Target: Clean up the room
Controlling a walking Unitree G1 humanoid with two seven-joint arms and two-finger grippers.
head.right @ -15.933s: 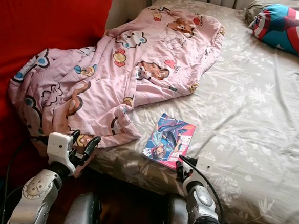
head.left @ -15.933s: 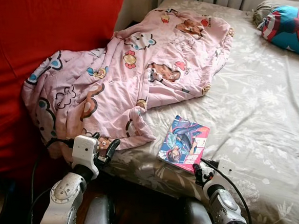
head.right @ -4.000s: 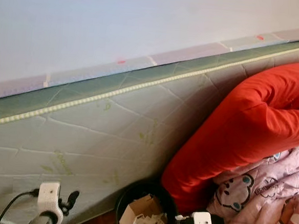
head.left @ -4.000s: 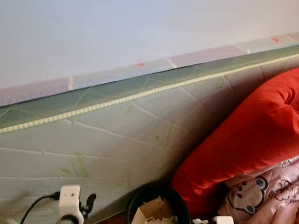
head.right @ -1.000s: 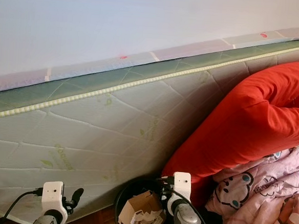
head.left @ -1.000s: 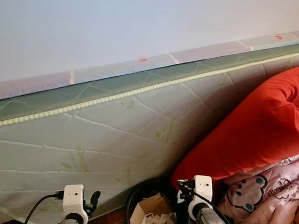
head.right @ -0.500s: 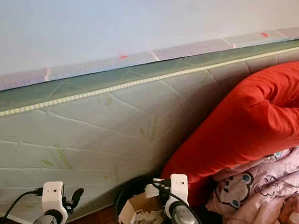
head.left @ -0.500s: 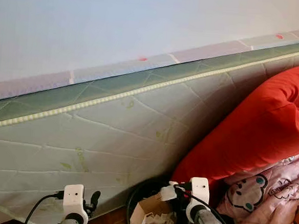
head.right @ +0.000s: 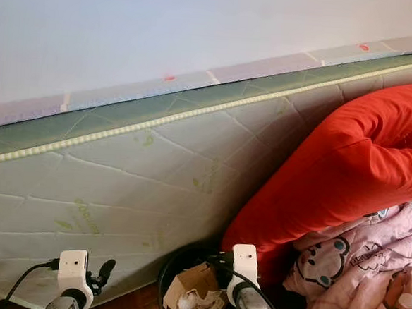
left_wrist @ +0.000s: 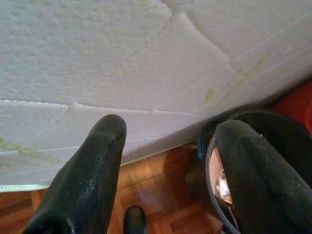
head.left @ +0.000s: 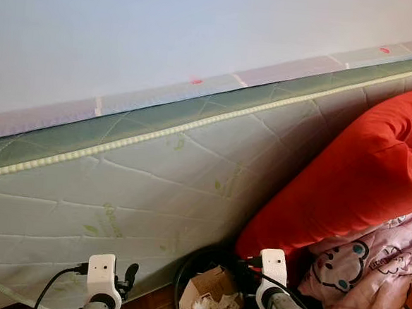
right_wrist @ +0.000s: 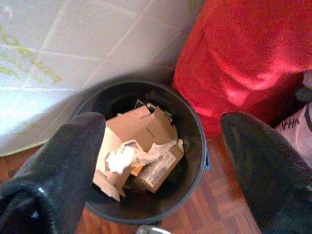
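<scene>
The right hand (right_wrist: 161,161) hangs over the black bin (right_wrist: 192,146), its fingers spread wide and holding nothing. A crumpled white wad (right_wrist: 119,158) lies in the bin on torn cardboard (right_wrist: 141,129), so one piece of litter looks binned. The left hand (left_wrist: 170,170) idles beside the mattress (head.left: 154,186), fingers wide apart. The pink blanket (head.left: 374,272) is untidied. The carton label is unreadable.

Bedroom: propped mattress (head.left: 154,186), cartoon blanket (head.left: 374,272)

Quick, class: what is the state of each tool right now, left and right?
Left tool: open, holding nothing, beside the mattress.
Right tool: open, empty, above the black bin.
</scene>
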